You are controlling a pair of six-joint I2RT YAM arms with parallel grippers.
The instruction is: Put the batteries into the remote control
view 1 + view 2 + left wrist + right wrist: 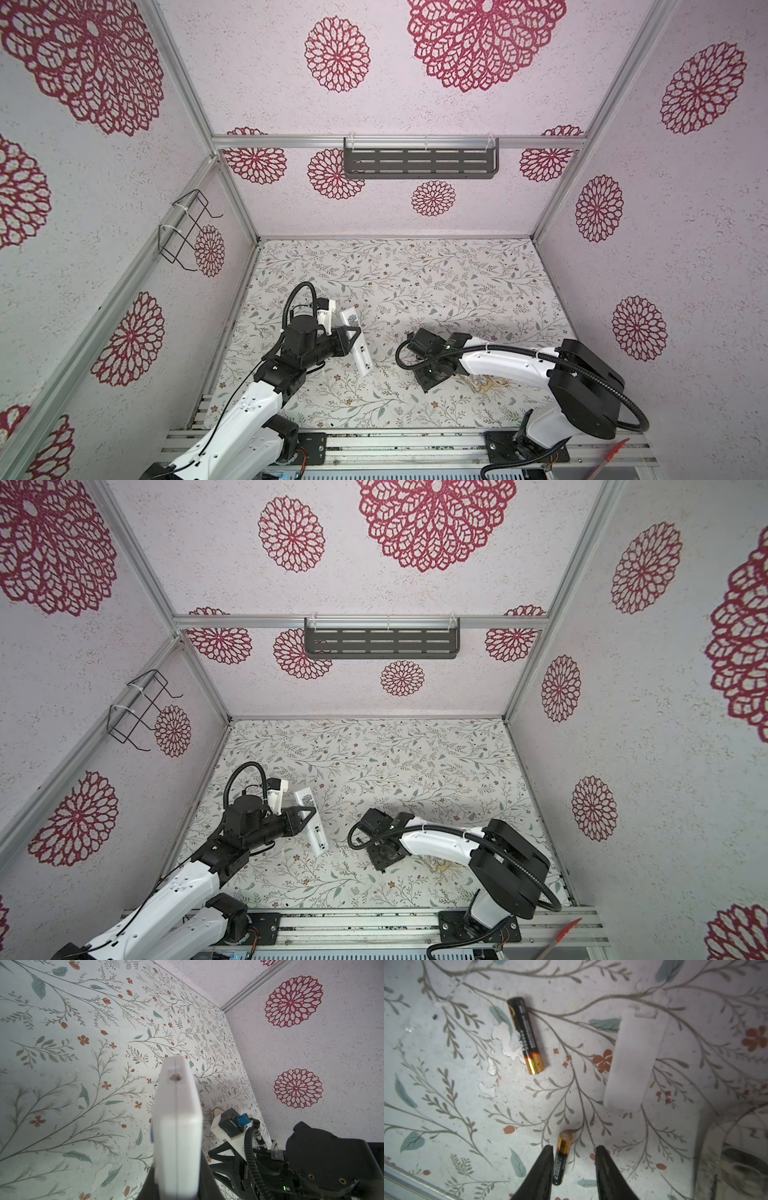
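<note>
My left gripper (pixel 352 333) (pixel 308 812) is shut on the white remote control (pixel 360 356) (pixel 318 837) and holds it above the table with its stickered back up. In the left wrist view the remote control (pixel 176 1126) stands out from between the dark fingers (pixel 207 1180). My right gripper (pixel 574 1148) (pixel 428 376) points down at the table, open. One battery (pixel 563 1157), black with a gold end, lies between its jaws against one finger (pixel 544 1167). A second battery (pixel 526 1035) lies further off on the table.
A white battery cover (pixel 635 1059) lies flat beside the batteries. A clear container with an amber tint sits under the right arm. A dark shelf (pixel 419 162) hangs on the back wall and a wire rack (pixel 187 232) on the left wall.
</note>
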